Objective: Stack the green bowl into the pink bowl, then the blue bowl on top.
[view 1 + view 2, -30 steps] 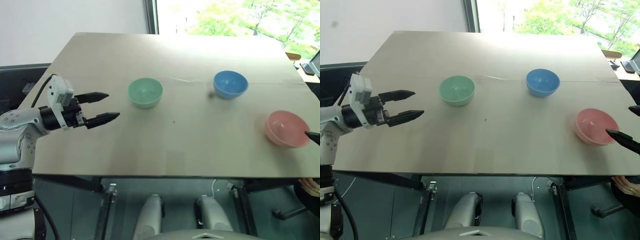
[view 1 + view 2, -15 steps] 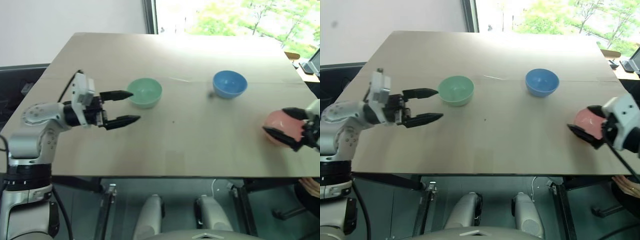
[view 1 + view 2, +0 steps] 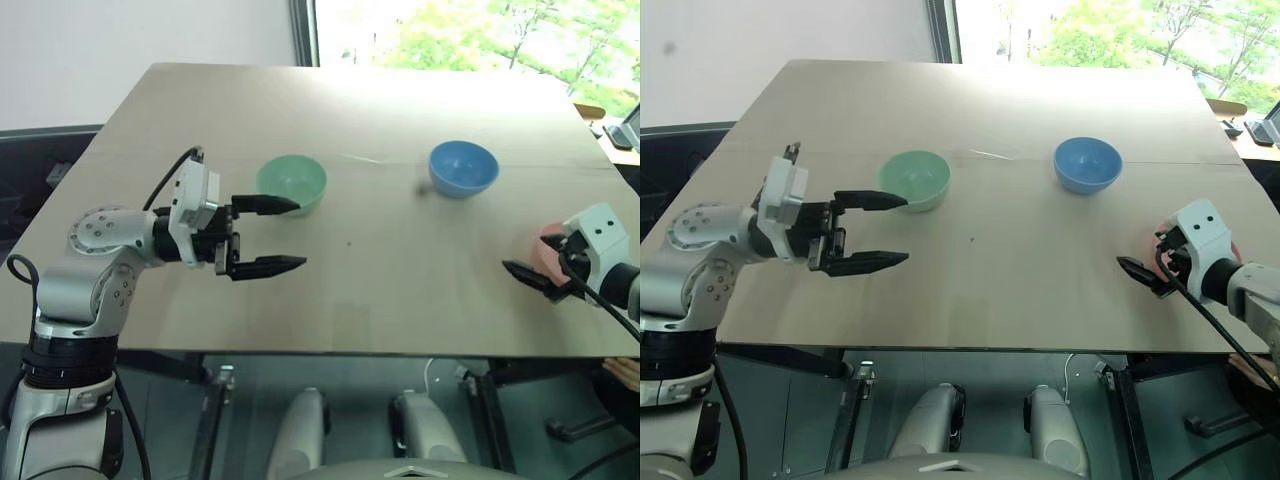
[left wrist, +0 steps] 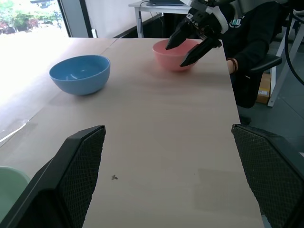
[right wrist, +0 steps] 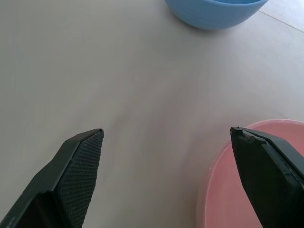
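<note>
Left pincer [image 3: 268, 235] over the left part of the desk [image 3: 380, 290], fingers spread wide, holding nothing, pointing toward the desk's middle. Its far finger lies across the near left edge of the green bowl [image 3: 295, 182]; contact cannot be judged. Near finger hangs over bare desk.

Green bowl upright, left of centre, empty.

Blue bowl [image 3: 463, 167] upright, right of centre, level with the green one across the desk and well apart from it. Empty.

Pink bowl [image 4: 176, 53] upright near the desk's right edge, closer to the front than the other two, partly covered by the right arm in the head views.

Right pincer [image 4: 189, 45] at the pink bowl, fingers wide, gripping nothing: one finger over the bowl's rim [image 5: 266, 161], the other over bare desk just beside the bowl.

A person in dark clothing [image 4: 254, 33] sits beyond the desk's right edge.
</note>
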You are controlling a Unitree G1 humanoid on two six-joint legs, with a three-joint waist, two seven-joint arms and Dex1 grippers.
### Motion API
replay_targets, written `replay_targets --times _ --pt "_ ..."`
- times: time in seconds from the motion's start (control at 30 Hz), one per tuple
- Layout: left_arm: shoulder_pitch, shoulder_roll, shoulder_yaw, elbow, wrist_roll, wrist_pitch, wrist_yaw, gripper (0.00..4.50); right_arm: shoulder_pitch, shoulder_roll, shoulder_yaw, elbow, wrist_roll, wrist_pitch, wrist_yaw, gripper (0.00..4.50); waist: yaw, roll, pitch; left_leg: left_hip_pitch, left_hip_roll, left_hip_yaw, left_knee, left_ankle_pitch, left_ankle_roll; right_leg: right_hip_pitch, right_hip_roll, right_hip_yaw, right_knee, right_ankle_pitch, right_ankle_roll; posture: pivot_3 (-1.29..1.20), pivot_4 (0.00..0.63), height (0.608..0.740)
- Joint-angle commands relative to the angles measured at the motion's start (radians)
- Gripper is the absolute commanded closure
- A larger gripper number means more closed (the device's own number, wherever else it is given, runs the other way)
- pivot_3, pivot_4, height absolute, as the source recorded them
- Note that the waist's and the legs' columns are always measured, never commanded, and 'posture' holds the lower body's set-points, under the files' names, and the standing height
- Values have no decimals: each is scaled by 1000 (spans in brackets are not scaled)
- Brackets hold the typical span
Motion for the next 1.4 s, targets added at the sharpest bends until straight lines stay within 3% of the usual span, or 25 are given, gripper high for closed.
replay_targets --times 0.03,0.2,0.27,0.3,0.33,0.37,0.47,0.6,0.63,0.7,0.83,1.1,1.3,1.4 --pt "-4 -11 8 -46 -34 1 3 0 8 -15 -33 -32 -8 46 -23 28 0 0 0 0 0 0 0 0 0 0 0 0 0 0 0 0 150 740" --pt "-6 -4 -4 -50 -40 -6 -33 0 35 -26 -20 -22 -21 84 -21 28 4 0 0 0 0 0 0 0 0 0 0 0 0 0 0 0 150 740" --pt "-15 2 -8 -51 -47 -3 -52 0 22 -17 -22 4 -22 111 -37 614 4 0 0 0 0 0 0 0 0 0 0 0 0 0 0 0 150 740" --pt "-20 4 -8 -52 -52 2 -56 0 17 -16 -19 14 -26 112 -39 689 4 0 0 0 0 0 0 0 0 0 0 0 0 0 0 0 150 740" --pt "-23 5 -7 -54 -57 5 -60 0 9 -12 -18 24 -29 118 -45 1364 5 0 0 0 0 0 0 0 0 0 0 0 0 0 0 0 150 740" --pt "-23 7 -8 -55 -61 8 -64 0 2 -10 -17 30 -28 120 -46 1364 5 0 0 0 0 0 0 0 0 0 0 0 0 0 0 0 150 740" --pt "-20 9 -9 -57 -59 5 -69 0 -9 -14 -6 37 -30 115 -41 2570 5 0 0 0 0 0 0 0 0 0 0 0 0 0 0 0 150 740" --pt "-18 3 -5 -55 -58 3 -63 0 -16 -17 6 41 -41 104 -37 3660 7 0 0 0 0 0 0 0 0 0 0 0 0 0 0 0 150 740" --pt "-16 2 -4 -52 -56 1 -61 0 -21 -16 11 43 -45 97 -38 4126 8 0 0 0 0 0 0 0 0 0 0 0 0 0 0 0 150 740" --pt "-13 0 -2 -47 -47 -8 -56 0 -32 -13 20 46 -54 82 -42 4456 8 0 0 0 0 0 0 0 0 0 0 0 0 0 0 0 150 740" --pt "-20 -3 8 -26 -34 -24 -36 0 -59 5 59 37 -58 71 -43 4456 9 0 0 0 0 0 0 0 0 0 0 0 0 0 0 0 150 740" --pt "-24 3 20 11 -5 -58 1 0 -186 179 340 -20 -72 -208 97 4456 -7 1 1 0 2 0 0 0 0 -1 2 0 0 -2 3 0 150 740" --pt "-10 18 33 10 20 -61 32 0 -368 297 574 153 -208 -285 124 4456 -9 1 1 0 1 0 0 0 0 -1 2 0 0 0 0 0 150 740" --pt "11 20 42 -20 11 -45 51 0 -461 335 622 269 -255 -313 150 4456 -12 1 1 0 1 0 0 0 0 -2 2 0 1 0 0 0 150 740"
